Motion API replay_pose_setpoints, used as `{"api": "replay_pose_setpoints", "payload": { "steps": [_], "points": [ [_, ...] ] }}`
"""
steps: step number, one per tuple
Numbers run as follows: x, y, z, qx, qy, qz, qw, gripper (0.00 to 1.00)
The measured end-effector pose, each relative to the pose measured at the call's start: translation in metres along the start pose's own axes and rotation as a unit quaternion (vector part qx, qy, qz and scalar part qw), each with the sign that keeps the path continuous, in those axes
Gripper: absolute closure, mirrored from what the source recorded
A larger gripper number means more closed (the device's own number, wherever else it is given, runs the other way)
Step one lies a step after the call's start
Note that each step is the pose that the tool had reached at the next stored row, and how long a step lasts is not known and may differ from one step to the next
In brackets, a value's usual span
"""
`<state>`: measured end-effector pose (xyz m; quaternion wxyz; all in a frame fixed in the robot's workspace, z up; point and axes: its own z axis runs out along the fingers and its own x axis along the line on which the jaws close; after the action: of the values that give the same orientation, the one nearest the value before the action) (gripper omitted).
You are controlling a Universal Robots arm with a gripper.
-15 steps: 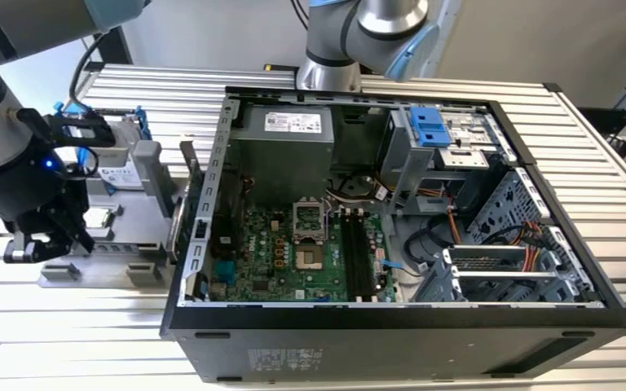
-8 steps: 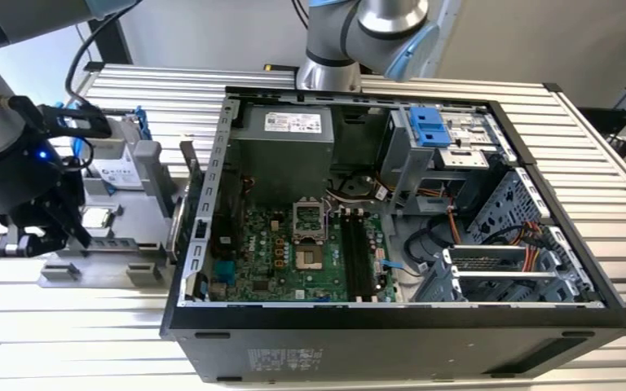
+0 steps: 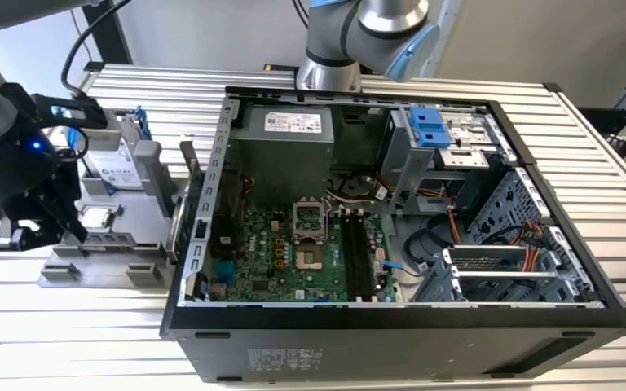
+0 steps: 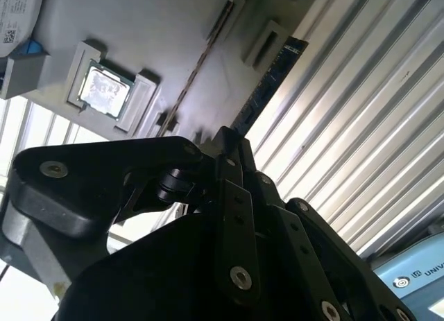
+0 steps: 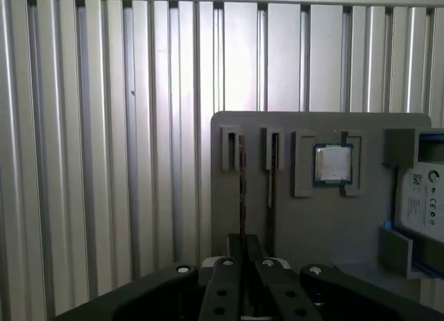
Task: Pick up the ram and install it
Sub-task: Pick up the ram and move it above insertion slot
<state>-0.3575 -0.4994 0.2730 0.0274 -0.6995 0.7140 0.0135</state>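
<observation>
The ram [image 5: 243, 182] is a thin dark stick held on edge, clear of the outermost slot of a grey holder [image 5: 312, 231]. In the second wrist view the ram [image 4: 270, 82] shows as bluish-green. My gripper [image 5: 244, 255] is shut on the ram's near end, and the stick runs straight out from between the fingertips. In the second wrist view the gripper [image 4: 225, 144] has its fingers closed together. In the exterior view the gripper [image 3: 58, 232] sits at the holder's [image 3: 95, 273] left end, on the exterior view's left.
A second thin stick [image 5: 272, 175] stands in the neighbouring slot. Further along the holder are a processor chip [image 5: 333, 163] and a hard drive in a blue frame [image 3: 112, 163]. The open computer case [image 3: 400, 318] with its green motherboard [image 3: 291, 252] lies to the right.
</observation>
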Motion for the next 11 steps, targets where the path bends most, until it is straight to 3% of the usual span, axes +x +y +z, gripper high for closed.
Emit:
{"api": "replay_pose_setpoints", "payload": {
  "steps": [11],
  "points": [
    [-0.0011,-0.0005,-0.0195,0.0001,-0.0001,0.000,1.00000,1.00]
  ]
}}
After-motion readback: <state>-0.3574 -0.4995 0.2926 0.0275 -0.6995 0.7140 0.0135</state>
